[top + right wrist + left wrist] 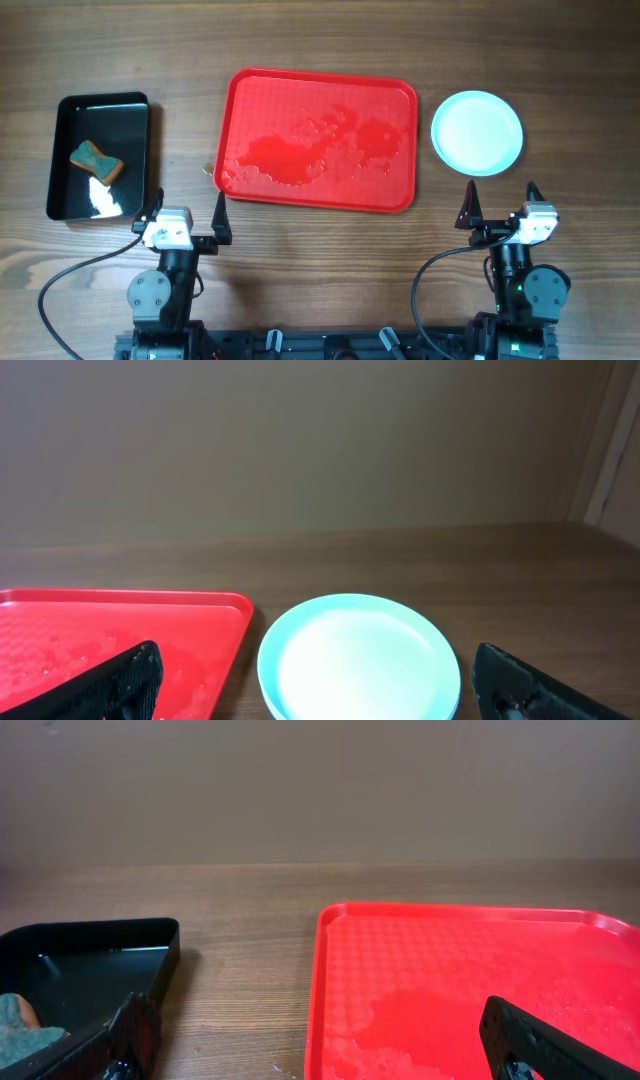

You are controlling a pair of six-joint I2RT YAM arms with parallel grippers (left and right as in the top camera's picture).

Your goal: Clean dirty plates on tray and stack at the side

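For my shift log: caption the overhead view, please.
Wet red tray, plates beside it, sponge in black tray; left gripper and right gripper open.

The left arm (160, 292) at seven o'clock and the right arm (545, 285) at five are black with round grey joint housings, white wrist blocks (168, 230), pointed black fingers (220, 212) and looping black cables (70, 285). A green light (518, 291) glows on the right arm.

Table (300, 40): red tray (262, 95), black tray (112, 112), plates (477, 133)
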